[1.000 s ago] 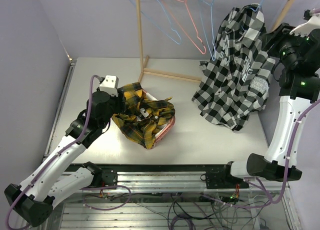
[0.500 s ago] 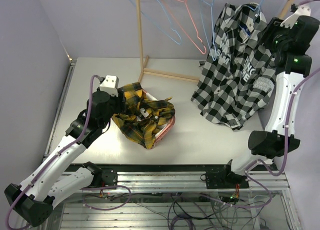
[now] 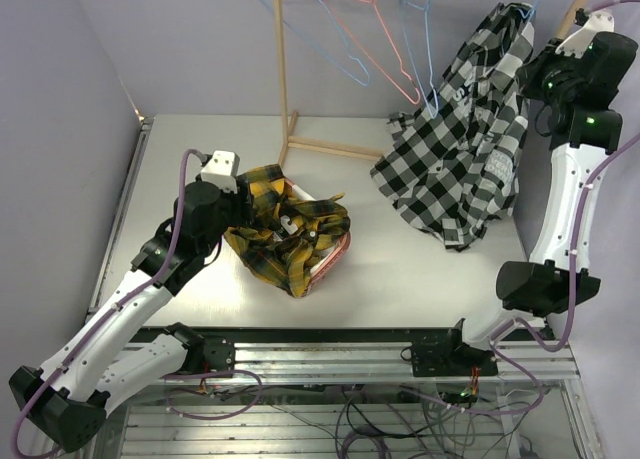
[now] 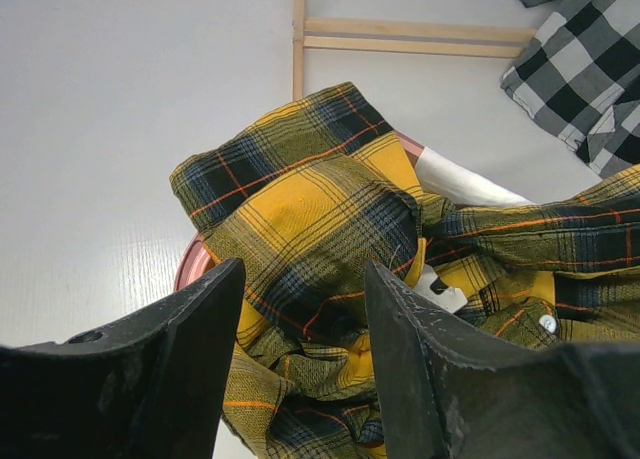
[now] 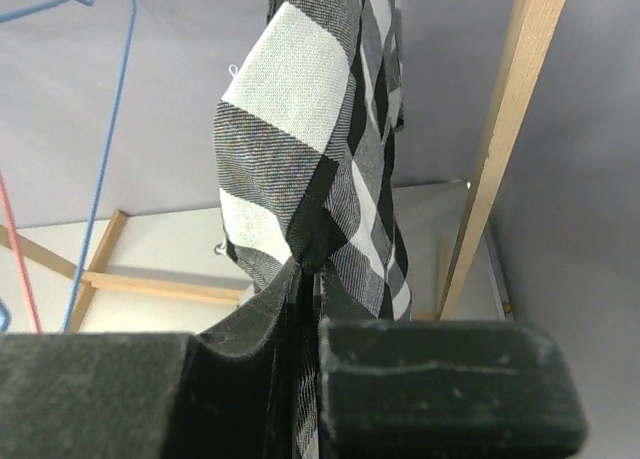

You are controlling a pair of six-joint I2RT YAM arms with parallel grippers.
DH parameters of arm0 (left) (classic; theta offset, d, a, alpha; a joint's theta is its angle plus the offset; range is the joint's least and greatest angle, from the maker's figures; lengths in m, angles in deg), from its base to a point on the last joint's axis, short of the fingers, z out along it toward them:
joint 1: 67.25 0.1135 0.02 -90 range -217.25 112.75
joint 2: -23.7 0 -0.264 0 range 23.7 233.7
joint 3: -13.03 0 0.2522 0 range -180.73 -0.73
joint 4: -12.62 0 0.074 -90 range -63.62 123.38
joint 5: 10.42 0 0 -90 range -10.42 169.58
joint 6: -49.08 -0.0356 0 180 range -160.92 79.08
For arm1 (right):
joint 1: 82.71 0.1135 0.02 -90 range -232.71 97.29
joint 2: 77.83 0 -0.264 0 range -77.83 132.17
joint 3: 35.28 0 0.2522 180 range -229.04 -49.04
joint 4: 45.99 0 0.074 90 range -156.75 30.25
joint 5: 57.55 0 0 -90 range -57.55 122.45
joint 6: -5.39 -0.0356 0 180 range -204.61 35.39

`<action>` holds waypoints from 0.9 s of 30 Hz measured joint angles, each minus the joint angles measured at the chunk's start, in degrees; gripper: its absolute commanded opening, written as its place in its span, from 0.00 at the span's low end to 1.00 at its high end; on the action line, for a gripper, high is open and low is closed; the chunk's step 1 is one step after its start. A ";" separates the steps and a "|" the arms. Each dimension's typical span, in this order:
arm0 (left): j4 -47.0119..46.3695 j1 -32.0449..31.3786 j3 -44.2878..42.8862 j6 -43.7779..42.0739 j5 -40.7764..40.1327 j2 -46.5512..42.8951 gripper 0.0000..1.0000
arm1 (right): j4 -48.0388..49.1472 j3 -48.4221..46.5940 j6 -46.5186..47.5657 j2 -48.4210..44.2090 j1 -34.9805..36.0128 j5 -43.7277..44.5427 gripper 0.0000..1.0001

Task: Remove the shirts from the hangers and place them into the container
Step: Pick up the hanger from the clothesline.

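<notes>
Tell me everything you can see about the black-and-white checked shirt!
The checked shirt is soft woven cloth in big black, white and grey squares, with white printed lettering on it. It hangs bunched and twisted from the top right of the wooden rack. Its lower end seems to reach down onto the table. The right gripper is shut on a fold of cloth near the shirt's top.
</notes>
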 measured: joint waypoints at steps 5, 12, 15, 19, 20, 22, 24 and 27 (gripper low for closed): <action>0.00 0.11 0.00 0.00 0.61 0.20 0.62 | 0.83 0.09 -0.15 -1.95 0.02 -1.09 0.00; 0.00 0.15 0.00 0.00 0.68 0.24 0.62 | 3.10 -0.02 -0.26 -4.59 0.02 -3.67 0.00; 0.00 0.20 0.00 0.00 0.68 0.24 0.63 | 3.72 -0.61 -0.37 -5.03 0.02 -4.11 0.00; 0.00 0.20 0.00 0.00 0.70 0.24 0.66 | 3.78 -1.05 -0.52 -5.79 0.02 -4.24 0.00; 0.00 0.20 0.00 -0.02 0.70 0.24 0.66 | 3.74 -1.05 -0.57 -6.14 0.02 -4.22 0.00; 0.00 0.22 0.00 -0.02 0.72 0.22 0.68 | 3.69 -1.05 -0.66 -7.02 0.04 -3.85 0.00; 0.00 0.22 0.00 -0.04 0.74 0.22 0.70 | 3.30 -1.01 -0.83 -8.33 0.07 -3.39 0.00; -0.02 0.22 0.00 -0.09 0.96 0.15 0.72 | 3.41 1.03 -1.11 -11.56 0.07 -2.82 0.00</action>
